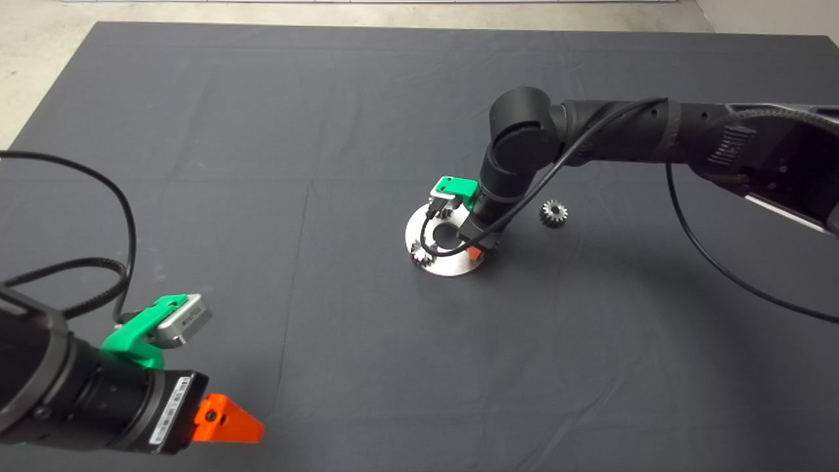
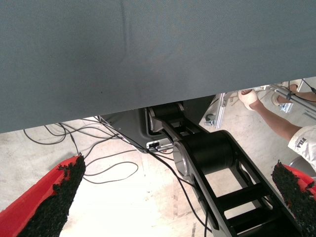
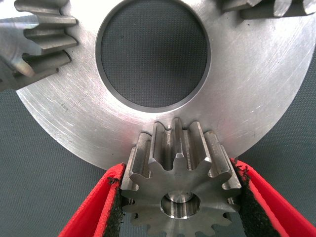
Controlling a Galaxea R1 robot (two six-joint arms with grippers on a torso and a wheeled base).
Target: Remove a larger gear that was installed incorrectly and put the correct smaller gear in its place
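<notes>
The larger gear [image 3: 174, 148], shiny steel with big teeth, stands at the edge of the round steel plate [image 3: 256, 98] with a pin showing in its bore. My right gripper [image 3: 177, 173] is shut on it, a red finger against each side. From above, that gripper [image 1: 473, 248] reaches down onto the plate [image 1: 452, 267] and hides the gear. The smaller gear [image 1: 554, 213], dark grey with fine teeth, lies on the mat just right of the plate. My left gripper [image 1: 255, 429] waits open at the lower left.
Two silver small gears [image 1: 419, 252] [image 1: 449, 208] sit on the plate around its centre hole [image 3: 153, 54]. A black cable loops from the right wrist over the plate. The left wrist view shows the mat's edge, floor cables and a person's leg [image 2: 276, 118].
</notes>
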